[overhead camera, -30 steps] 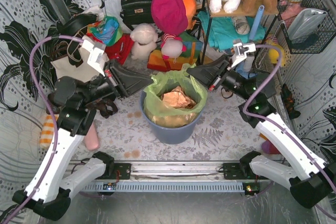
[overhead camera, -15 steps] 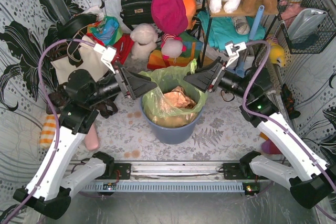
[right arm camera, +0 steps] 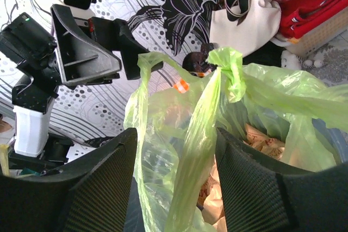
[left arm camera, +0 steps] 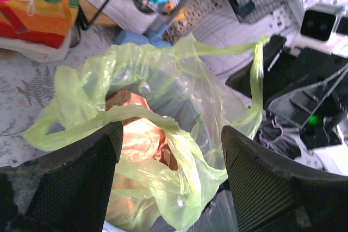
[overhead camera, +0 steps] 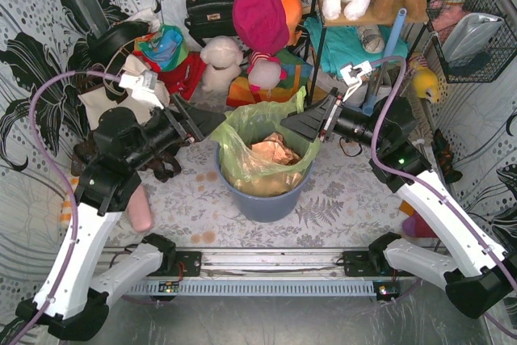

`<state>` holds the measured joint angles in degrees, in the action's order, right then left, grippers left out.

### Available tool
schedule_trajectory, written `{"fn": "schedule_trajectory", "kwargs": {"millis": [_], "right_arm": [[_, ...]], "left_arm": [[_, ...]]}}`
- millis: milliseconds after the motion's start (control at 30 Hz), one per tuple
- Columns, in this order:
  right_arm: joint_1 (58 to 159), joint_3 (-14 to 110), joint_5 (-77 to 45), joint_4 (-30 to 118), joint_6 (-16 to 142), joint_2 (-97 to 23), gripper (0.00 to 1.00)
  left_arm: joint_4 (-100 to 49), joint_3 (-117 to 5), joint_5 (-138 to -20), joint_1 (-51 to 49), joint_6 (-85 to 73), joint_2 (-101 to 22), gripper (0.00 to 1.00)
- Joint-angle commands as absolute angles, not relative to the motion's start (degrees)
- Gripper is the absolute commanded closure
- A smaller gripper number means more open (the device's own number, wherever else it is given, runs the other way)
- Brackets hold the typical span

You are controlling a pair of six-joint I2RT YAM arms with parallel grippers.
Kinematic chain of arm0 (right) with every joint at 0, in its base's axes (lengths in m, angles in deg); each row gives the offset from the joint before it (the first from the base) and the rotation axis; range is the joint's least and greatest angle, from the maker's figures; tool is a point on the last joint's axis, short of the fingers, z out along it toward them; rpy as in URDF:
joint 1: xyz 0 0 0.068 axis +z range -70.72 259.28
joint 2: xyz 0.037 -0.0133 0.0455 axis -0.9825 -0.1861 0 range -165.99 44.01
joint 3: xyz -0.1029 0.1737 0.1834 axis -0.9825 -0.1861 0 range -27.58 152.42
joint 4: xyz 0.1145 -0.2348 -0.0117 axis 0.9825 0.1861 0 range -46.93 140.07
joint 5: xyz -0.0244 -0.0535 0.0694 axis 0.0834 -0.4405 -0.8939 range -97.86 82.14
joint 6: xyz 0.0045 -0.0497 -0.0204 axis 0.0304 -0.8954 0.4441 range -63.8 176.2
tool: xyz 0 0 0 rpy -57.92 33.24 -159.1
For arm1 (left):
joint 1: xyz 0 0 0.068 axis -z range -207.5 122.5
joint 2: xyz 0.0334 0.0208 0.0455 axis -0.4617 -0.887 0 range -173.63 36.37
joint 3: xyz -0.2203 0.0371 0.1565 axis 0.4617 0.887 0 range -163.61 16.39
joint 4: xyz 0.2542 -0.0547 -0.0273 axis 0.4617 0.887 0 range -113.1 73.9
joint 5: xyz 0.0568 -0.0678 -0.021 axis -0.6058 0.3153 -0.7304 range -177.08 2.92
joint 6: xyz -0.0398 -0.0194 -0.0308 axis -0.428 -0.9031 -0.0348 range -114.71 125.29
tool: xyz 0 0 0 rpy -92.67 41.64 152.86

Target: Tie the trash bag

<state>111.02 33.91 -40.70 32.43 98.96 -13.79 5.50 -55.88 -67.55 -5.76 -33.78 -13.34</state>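
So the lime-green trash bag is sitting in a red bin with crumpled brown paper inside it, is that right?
Not quite: the bin is blue-grey, not red, as the top external view shows. The rest holds: the lime-green trash bag sits in it with crumpled brown paper inside.

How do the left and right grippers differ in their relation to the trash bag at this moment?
The right gripper has one of the trash bag's handle strips standing up between its fingers. The left gripper has a strip of the bag running across its gap, in front of the open mouth, with a handle loop drooping beside one finger. The left gripper is at the bag's left rim, the right gripper at its right rim. Both are open, clamping nothing, and face each other across the bin.
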Motion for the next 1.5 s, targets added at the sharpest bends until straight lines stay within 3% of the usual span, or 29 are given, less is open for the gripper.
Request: {"fn": "schedule_trajectory", "kwargs": {"millis": [0,267,433,1067,1467], "right_arm": [[111.4,35.9,-39.8,33.0,97.9,-13.6,0.41],[112.1,36.6,-39.7,33.0,98.1,-14.6,0.40],[112.5,36.2,-39.9,31.6,98.3,-15.6,0.40],[113.0,39.5,-38.5,22.5,99.9,-19.1,0.40],[113.0,58.0,-37.5,14.6,99.8,-24.0,0.40]], "left_arm": [[2.4,-52.3,-73.8,-5.9,-44.9,-10.6,0.16],[-21.6,-35.6,-66.7,-5.9,-65.8,-8.0,0.16],[-28.7,-34.6,-64.5,-5.9,-67.8,-9.7,0.15],[-34.3,-47.4,-61.0,-8.0,-61.7,-23.8,0.15],[-39.2,-75.8,-44.6,-8.1,-56.7,-29.5,0.18]]}}
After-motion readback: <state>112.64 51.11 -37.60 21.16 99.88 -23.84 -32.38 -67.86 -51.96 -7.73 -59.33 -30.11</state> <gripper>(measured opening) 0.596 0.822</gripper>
